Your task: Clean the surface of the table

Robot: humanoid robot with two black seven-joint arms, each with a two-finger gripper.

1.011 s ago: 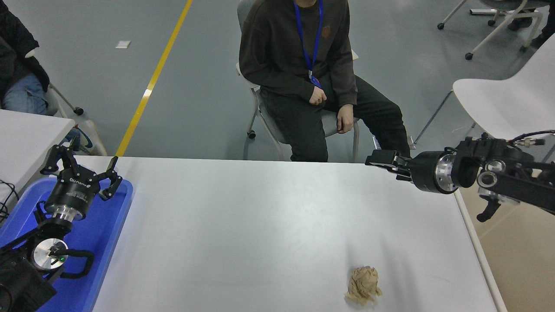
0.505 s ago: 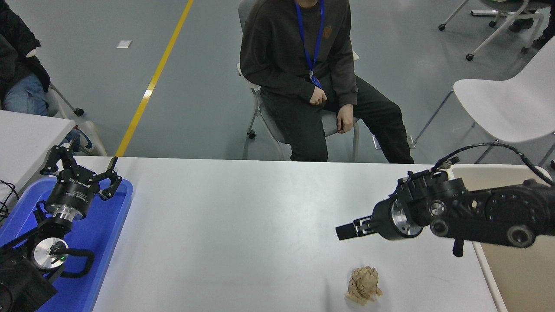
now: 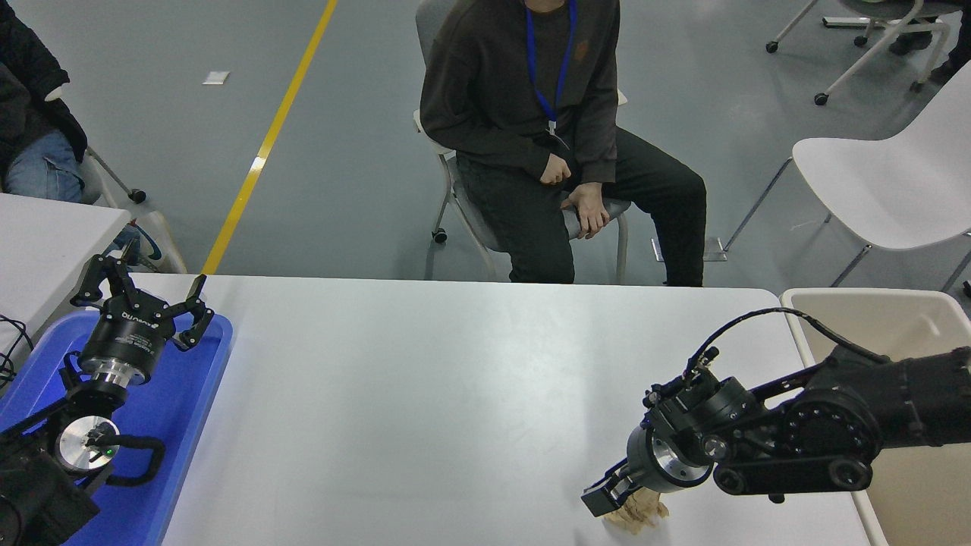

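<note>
One desk surface (image 3: 425,394) fills our view, white-grey with rounded corners, its long axis running left to right across the picture, its far edge square to us. On it we count a single piece of litter: one crumpled tan paper wad (image 3: 641,514), down near the front edge toward the right, mostly hidden.

Right over that wad we see the right gripper (image 3: 616,502), its arm reaching in from the right edge and angled down and to the left. Its fingers (image 3: 599,501) sit on top of the paper, touching it or nearly so; we cannot tell how far apart they are, nor whether they have hold of it.

One beige bin (image 3: 880,318) stands just beside the desk's right end, the right arm crossing over it. At the desk's left end lies one blue tray (image 3: 190,409), and above it the left gripper (image 3: 144,299) hangs parked, fingers spread wide and holding nothing, pointing away from us.

A corner of one smaller white table (image 3: 45,243) shows at the far left. Beyond the desk's far edge one person in a dark sweatshirt (image 3: 516,91) sits on a chair, facing us, hands in the lap. A white chair (image 3: 887,182) stands at the right, and one yellow floor line (image 3: 265,144) runs diagonally toward the desk's left corner.
</note>
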